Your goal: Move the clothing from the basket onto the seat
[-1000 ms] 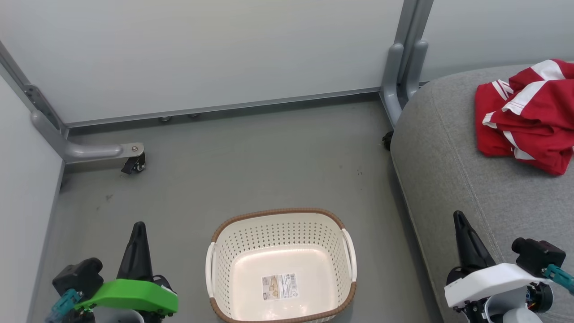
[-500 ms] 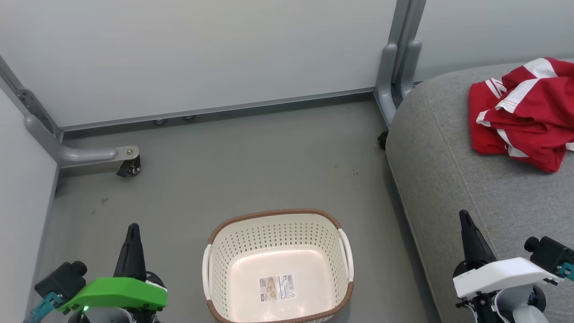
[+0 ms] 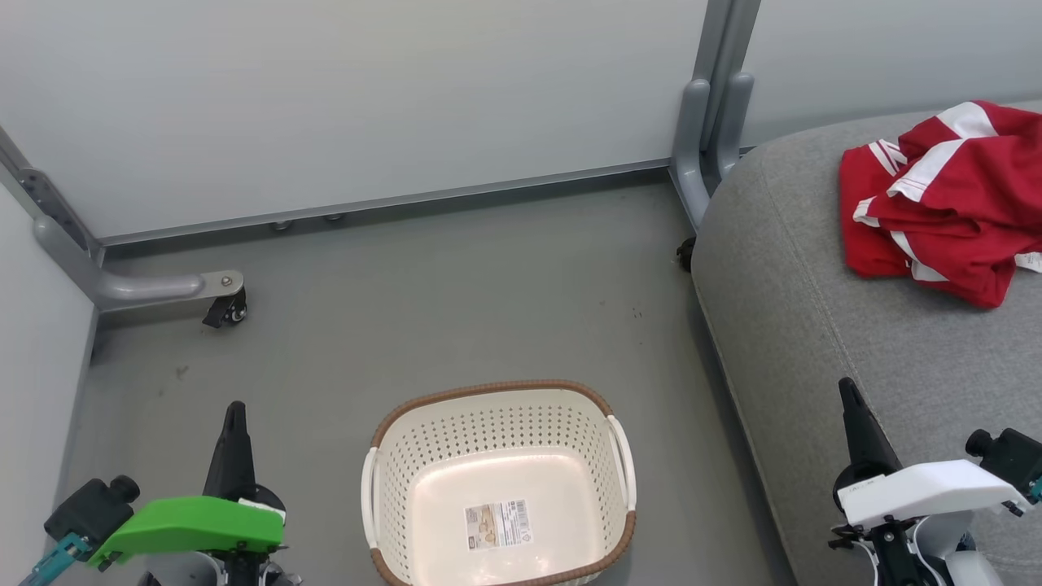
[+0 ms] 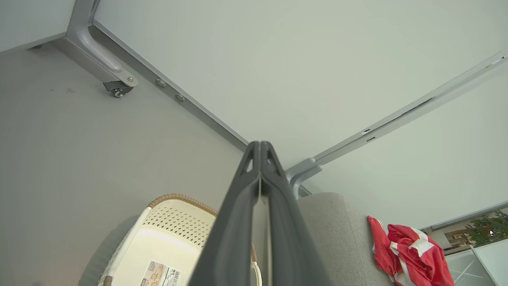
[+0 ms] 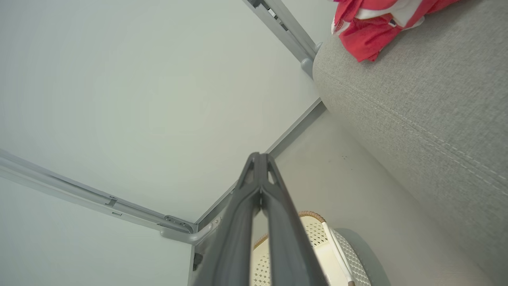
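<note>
Over the last second the head camera has swung slightly, so the whole scene sits a little further left in its view. Against that shift the right gripper (image 3: 847,384) has eased outward to the right and the left gripper (image 3: 235,407) outward to the left.

Both pairs of long dark fingers are pressed together at the tips and hold nothing, as each wrist view confirms (image 4: 260,143) (image 5: 258,155).

The small cream-white perforated plastic basket with a brown woven-look rim (image 3: 488,387) stands on the grey floor (image 3: 448,285) between the two grippers, nearer the left one, with only a label sticker (image 3: 492,523) inside.

The crumpled red fabric clothing with white stripe trim (image 3: 944,203) lies on the large grey woven upholstered seat (image 3: 855,342). It is well beyond the right gripper's tips and to their right, and the right gripper hangs over the seat's near edge.
</note>
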Available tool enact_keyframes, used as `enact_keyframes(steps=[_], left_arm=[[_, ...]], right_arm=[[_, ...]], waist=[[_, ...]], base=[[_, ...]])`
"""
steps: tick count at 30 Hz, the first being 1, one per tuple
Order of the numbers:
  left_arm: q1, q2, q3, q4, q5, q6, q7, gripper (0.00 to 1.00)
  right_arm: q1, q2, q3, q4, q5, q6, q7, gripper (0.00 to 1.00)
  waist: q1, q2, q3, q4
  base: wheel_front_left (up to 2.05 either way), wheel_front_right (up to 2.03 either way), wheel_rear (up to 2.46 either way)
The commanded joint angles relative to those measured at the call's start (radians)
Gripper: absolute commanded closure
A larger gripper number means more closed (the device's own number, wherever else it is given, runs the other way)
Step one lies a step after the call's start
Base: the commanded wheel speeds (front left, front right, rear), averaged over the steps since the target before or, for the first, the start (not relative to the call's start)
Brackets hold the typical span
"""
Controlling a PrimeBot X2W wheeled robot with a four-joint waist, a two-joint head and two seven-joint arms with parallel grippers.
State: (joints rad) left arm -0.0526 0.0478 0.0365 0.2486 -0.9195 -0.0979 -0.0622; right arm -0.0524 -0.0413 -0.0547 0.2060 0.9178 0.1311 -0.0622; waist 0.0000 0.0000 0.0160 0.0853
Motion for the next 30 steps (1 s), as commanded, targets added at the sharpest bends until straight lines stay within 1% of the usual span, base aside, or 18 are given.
enact_keyframes(steps=[1,30], left_arm=[[-0.032,0.003,0.009,-0.012,-0.030,-0.007,0.008,1.00],[-0.049,0.004,0.042,-0.009,-0.336,-0.020,0.087,1.00]], right_arm=[[-0.022,-0.007,-0.006,-0.005,0.032,0.000,0.008,1.00],[-0.042,-0.009,-0.032,0.015,0.339,0.000,0.087,1.00]], waist=[[0.0000,0.0000,0.000,-0.002],[0.0000,0.0000,-0.005,-0.034]], base=[[0.00,0.00,0.00],[0.00,0.00,0.00]])
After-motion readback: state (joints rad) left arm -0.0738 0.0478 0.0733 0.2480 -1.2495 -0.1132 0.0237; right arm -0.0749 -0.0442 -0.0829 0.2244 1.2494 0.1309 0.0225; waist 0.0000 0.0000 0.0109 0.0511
